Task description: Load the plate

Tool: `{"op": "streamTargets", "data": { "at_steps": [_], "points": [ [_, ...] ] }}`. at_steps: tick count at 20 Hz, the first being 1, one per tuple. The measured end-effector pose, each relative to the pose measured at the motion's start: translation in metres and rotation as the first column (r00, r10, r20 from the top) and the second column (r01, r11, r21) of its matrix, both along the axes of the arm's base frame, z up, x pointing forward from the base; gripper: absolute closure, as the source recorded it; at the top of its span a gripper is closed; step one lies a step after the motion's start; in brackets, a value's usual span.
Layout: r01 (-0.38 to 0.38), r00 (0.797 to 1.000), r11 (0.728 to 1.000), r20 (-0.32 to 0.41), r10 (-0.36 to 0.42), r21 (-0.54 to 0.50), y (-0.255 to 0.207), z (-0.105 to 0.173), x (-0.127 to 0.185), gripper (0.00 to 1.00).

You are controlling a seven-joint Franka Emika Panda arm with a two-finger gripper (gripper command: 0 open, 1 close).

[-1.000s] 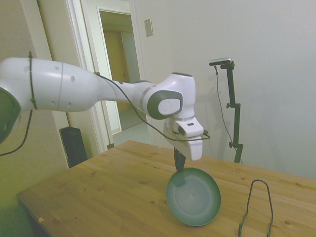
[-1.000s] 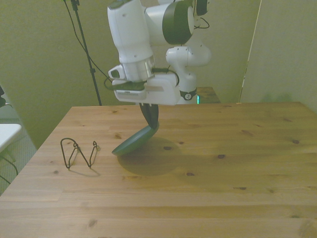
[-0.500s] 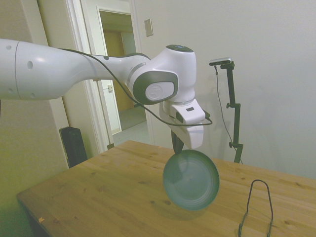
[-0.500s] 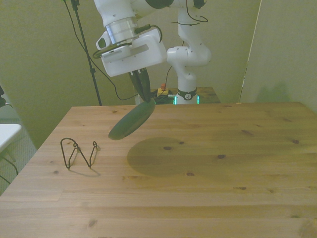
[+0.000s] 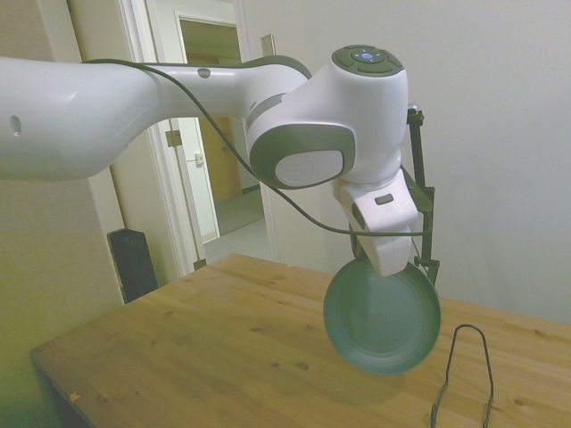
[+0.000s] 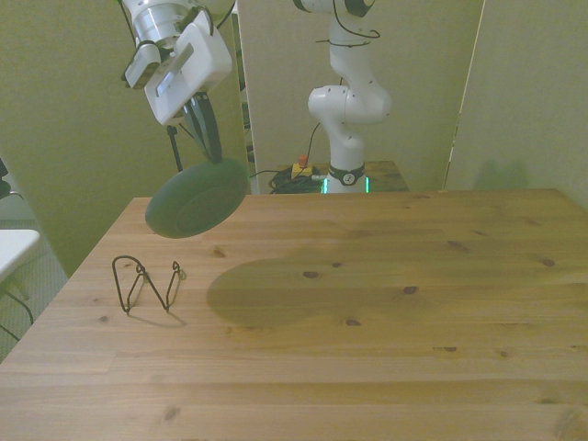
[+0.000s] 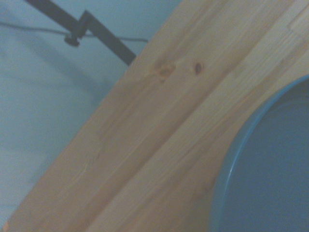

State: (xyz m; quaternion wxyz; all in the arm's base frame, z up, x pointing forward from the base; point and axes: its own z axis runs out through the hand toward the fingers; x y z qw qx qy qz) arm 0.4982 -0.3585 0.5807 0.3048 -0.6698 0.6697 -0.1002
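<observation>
The end effector [image 6: 213, 158] was clamped on the upper rim of the plate [image 6: 197, 198], its dark fingers [image 6: 208, 138] pinching the edge from above while the white housing angled down from the wrist. In the side view the end effector [image 5: 364, 259] sat mostly hidden behind its own white body, just where the plate [image 5: 382, 318] began. The plate hung clear of the counter [image 6: 386, 303], well above the wood, tilted steeply on edge: the side view showed its hollow inner face, and the front view showed its matte green underside. It cast a broad, soft shadow [image 6: 276, 292] on the boards below, lying toward the front view's right of the plate. The thin black wire rack [image 6: 147, 283] stood on the counter near the front view's left edge, lower than the plate and apart from it; in the side view the rack [image 5: 466, 374] rose just beside the plate's lower edge without touching it. The wrist view caught a blurred arc of the plate's rim [image 7: 227, 169] against the pale planks of the counter [image 7: 145, 135].
</observation>
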Motion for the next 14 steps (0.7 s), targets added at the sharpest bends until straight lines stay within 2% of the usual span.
{"op": "streamTargets", "data": {
  "at_steps": [6,10,14],
  "points": [
    [0.147,0.983,0.988,0.102,-0.151,0.041,-0.046,-0.003,-0.018,1.0],
    [0.219,0.956,0.973,0.185,-0.229,0.073,-0.071,-0.007,-0.029,1.0],
    [0.26,0.932,0.962,0.239,-0.273,0.087,-0.094,-0.023,-0.034,1.0]
  ]
}}
